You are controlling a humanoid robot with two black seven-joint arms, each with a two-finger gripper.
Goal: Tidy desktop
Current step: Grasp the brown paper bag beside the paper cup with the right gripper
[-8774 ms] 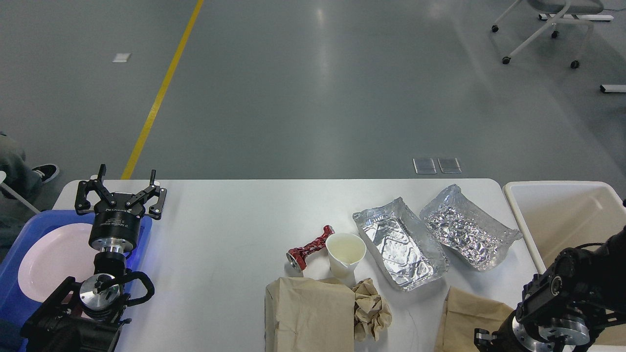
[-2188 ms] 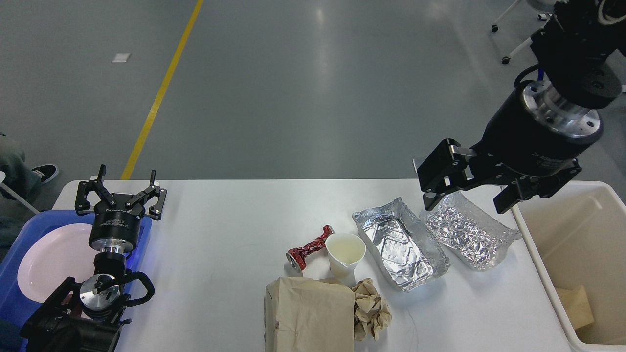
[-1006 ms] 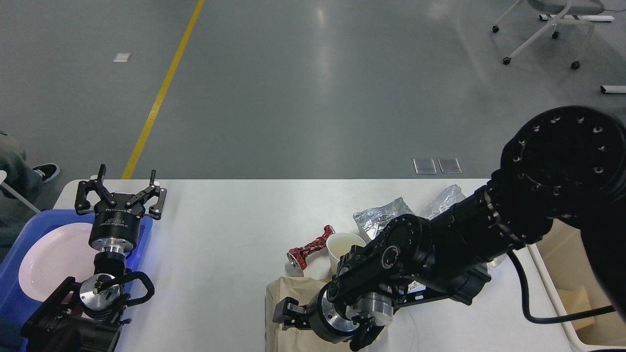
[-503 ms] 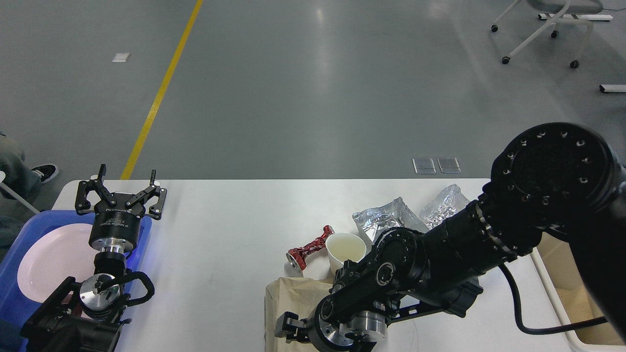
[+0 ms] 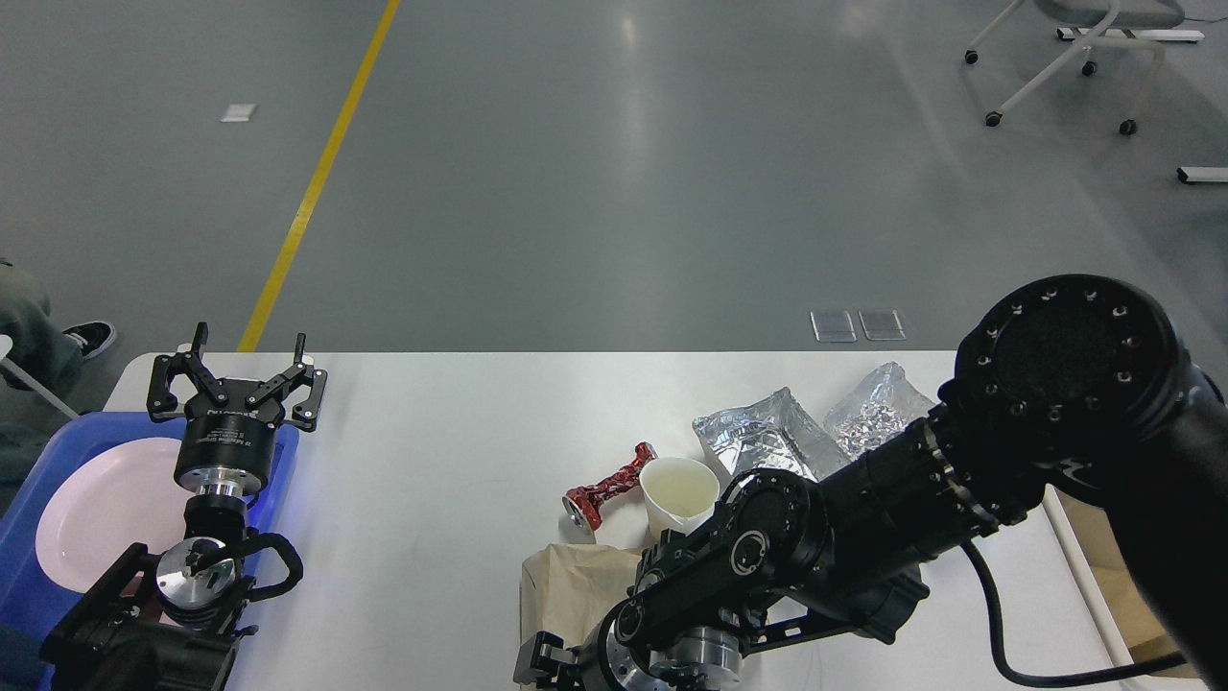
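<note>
The white desktop [image 5: 432,432] carries a brown paper bag [image 5: 576,585] at the front middle, a red crushed piece [image 5: 604,489], a white paper cup [image 5: 678,488] and two foil trays [image 5: 763,432] [image 5: 875,408]. My right arm reaches across from the right and hides much of the foil trays and the bag. Its gripper [image 5: 539,668] is low over the bag at the frame's bottom edge, and its fingers are cut off. My left gripper [image 5: 235,379] is open and empty above the far corner of the blue tray [image 5: 38,451].
A white plate [image 5: 96,509] lies in the blue tray at the left. The beige bin [image 5: 1103,576] stands at the table's right end, mostly behind my right arm. A person's shoe [image 5: 88,336] and a wheeled chair [image 5: 1065,58] are on the floor.
My right arm dropped a paper bag into the bin, then swung left and down over the other bag; in the last second its gripper slid further towards the near edge. The left arm stayed still.
</note>
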